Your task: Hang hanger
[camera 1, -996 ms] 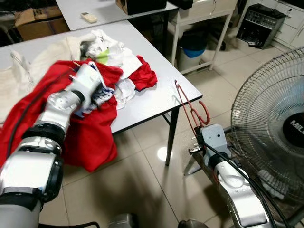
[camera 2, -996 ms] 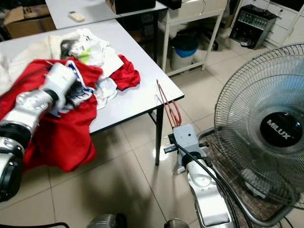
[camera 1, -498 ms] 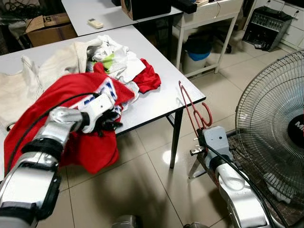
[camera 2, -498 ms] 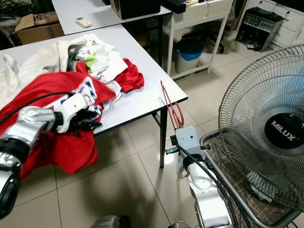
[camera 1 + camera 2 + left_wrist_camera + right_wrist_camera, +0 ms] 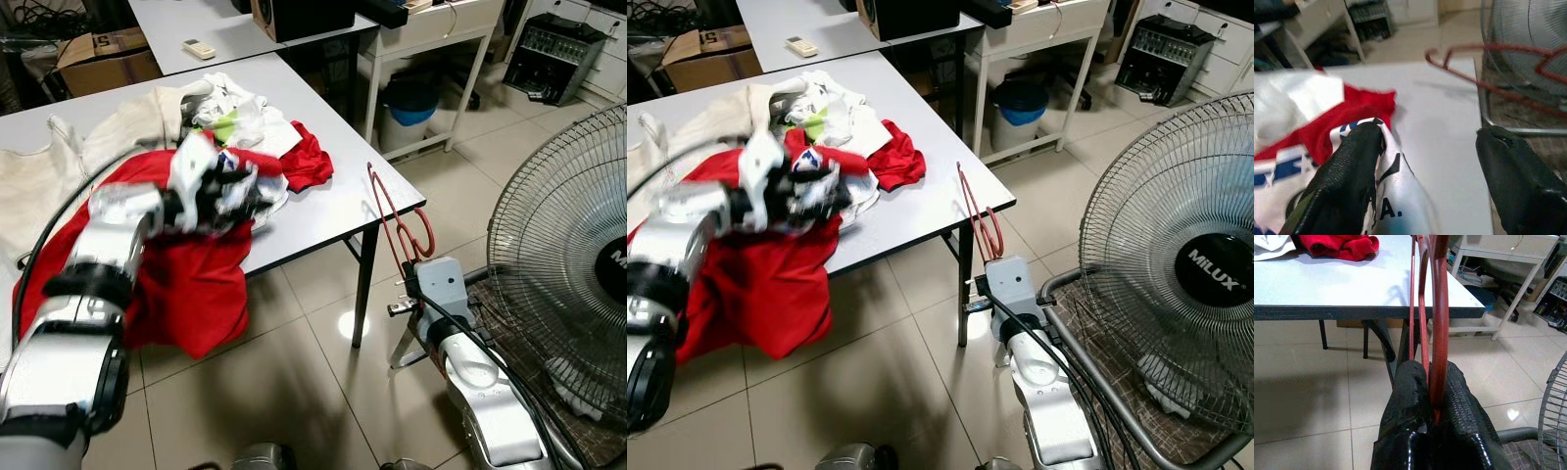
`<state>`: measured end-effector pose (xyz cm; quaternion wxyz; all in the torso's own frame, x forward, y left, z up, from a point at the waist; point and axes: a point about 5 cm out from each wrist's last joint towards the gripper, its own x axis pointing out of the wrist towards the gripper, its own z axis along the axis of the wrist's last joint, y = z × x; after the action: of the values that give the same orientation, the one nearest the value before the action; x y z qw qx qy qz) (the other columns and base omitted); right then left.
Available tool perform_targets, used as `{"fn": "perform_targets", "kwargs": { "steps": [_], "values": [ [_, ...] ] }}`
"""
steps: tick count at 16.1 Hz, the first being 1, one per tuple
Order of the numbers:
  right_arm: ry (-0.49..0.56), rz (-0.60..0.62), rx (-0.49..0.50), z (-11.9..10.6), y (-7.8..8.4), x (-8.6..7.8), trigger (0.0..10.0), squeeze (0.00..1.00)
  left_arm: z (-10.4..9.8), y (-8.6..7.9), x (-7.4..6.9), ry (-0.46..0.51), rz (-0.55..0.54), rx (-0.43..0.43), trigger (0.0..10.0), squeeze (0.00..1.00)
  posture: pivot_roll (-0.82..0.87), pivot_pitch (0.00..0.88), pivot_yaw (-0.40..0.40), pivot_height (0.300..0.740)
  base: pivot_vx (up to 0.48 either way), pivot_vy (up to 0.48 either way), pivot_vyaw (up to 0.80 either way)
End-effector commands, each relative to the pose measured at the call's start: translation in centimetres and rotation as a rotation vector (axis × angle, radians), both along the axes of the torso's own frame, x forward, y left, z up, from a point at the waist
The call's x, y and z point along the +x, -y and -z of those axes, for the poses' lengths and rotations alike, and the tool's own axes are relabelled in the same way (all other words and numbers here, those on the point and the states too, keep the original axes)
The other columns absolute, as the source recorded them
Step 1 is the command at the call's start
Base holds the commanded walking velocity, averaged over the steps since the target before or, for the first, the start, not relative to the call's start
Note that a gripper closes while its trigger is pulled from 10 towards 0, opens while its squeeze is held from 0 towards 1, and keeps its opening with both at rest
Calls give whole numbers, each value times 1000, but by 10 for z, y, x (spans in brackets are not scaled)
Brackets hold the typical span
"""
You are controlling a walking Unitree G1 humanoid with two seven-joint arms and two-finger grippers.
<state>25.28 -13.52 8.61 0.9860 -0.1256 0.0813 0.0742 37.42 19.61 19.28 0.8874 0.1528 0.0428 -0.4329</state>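
Right gripper (image 5: 416,269) clamped on red hanger (image 5: 397,220), just right of table (image 5: 323,211) corner. Left wrist view: left gripper (image 5: 1425,171) spread over the clothes pile (image 5: 1322,122). Right wrist view: hanger pinched thinly; likely to twist or slip.

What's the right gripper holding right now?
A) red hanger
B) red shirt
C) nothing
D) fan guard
A: the right gripper has its fingers pinched shut on the red hanger, held upright beside the table corner.
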Motion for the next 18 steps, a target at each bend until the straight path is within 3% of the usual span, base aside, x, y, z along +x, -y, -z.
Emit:
{"fn": "perform_targets", "kwargs": {
  "steps": [1, 3, 6, 9, 10, 11, 14, 16, 18],
  "values": [
    [7, 4, -1, 0, 0, 0, 10000, 0, 0, 7, 4, 0, -1, 31, 10000, 1000, 30, 27, 117, 740, 0, 0, 0],
    [8, 8, -4, 0, 2, -1, 10000, 0, 1, 15, 7, -14, 20, 65, 10000, 1000, 21, 26, 121, 740, 0, 0, 0],
    [9, 22, -13, 0, 6, -3, 10000, 0, 12, 22, -1, -107, 196, 229, 10000, 1000, 1, 19, 136, 740, 0, 0, 0],
    [2, 31, -18, 2, 7, -7, 10000, 0, 15, 13, -7, -205, 281, 311, 10000, 1000, -2, 13, 136, 740, 0, 0, 0],
    [1, 27, -20, 2, 7, -7, 10000, 0, 17, 6, -9, -213, 276, 404, 10000, 1000, 0, 10, 134, 740, 0, 0, 0],
    [2, 25, -19, 2, 6, -6, 10000, 0, 15, 0, -6, -149, 222, 497, 10000, 1000, 5, 7, 127, 740, 0, 0, 0],
    [-2, -4, -19, 3, 2, -3, 10000, 0, -12, 12, 3, 18, 165, 268, 10000, 1000, 23, 8, 105, 740, 0, 0, 0],
    [2, -14, -19, 1, 0, 0, 10000, 0, -22, 18, 13, 83, 63, 211, 10000, 1000, 27, 15, 95, 740, 0, 0, 0],
    [7, -19, -21, -1, 0, 5, 10000, 0, -24, 19, 30, 164, -238, 262, 10000, 1000, 25, 24, 90, 740, 0, 0, 0]
  ]
}}
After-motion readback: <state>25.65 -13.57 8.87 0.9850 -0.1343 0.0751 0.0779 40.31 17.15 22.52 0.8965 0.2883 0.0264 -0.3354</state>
